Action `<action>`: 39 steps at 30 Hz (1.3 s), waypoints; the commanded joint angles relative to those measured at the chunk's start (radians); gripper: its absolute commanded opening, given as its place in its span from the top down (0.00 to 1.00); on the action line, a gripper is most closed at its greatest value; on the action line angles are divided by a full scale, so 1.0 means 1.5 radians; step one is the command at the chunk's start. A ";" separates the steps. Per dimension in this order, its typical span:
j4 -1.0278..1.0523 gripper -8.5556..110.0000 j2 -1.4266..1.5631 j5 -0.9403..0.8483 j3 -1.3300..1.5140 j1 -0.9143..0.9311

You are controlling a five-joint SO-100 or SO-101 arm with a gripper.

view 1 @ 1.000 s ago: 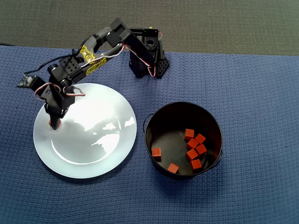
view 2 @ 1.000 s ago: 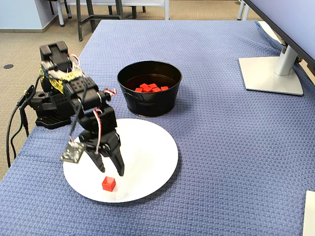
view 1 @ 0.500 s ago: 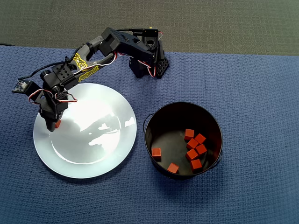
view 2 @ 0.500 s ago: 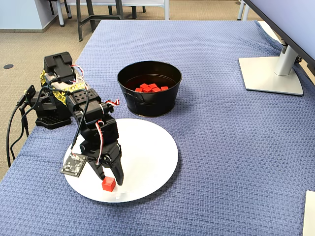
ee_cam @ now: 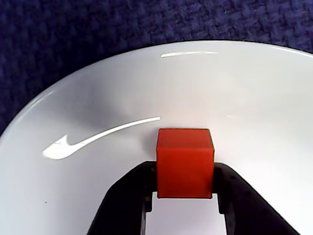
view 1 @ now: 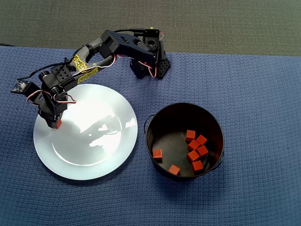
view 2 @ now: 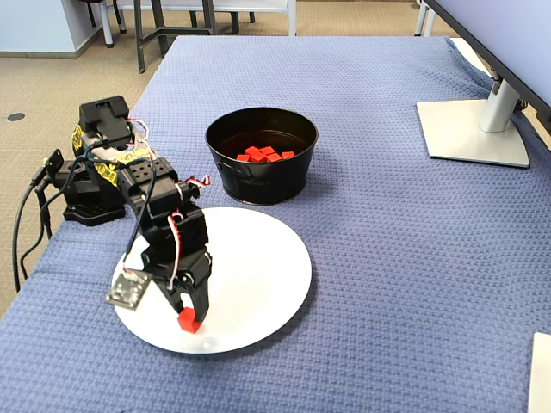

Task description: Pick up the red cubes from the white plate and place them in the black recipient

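Red cube [ee_cam: 185, 161] pinched between my fingers [ee_cam: 128, 193], lower centre of the wrist view.
I'd lift straight, clearing the white plate [ee_cam: 254, 98].

Black plastic arm [view 2: 138, 185], yellow patterned band, red-white wires, black tool [ee_cam: 183, 196].

Nine red cubes [view 1: 193, 156], one white plate [view 1: 94, 150], one black recipient [view 1: 162, 120].
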 commanded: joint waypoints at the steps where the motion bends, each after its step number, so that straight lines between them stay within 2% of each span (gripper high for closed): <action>1: 0.015 0.93 0.138 0.064 -0.015 -0.005; 5: 0.087 0.93 0.256 0.106 -0.016 -0.064; 10: 0.157 0.93 0.421 0.215 0.012 -0.190; 14: 0.122 0.93 0.559 0.307 0.138 -0.321; 21: 0.002 0.93 0.735 0.383 0.370 -0.570; 23: -0.029 0.85 0.760 0.379 0.419 -0.634; 25: -0.050 0.71 0.780 0.351 0.461 -0.694; 27: -0.065 0.66 0.803 0.316 0.499 -0.737; 29: -0.065 0.64 0.820 0.313 0.505 -0.733; 32: -0.027 0.65 0.800 0.327 0.443 -0.641; 39: -0.015 0.74 0.785 0.232 0.491 -0.420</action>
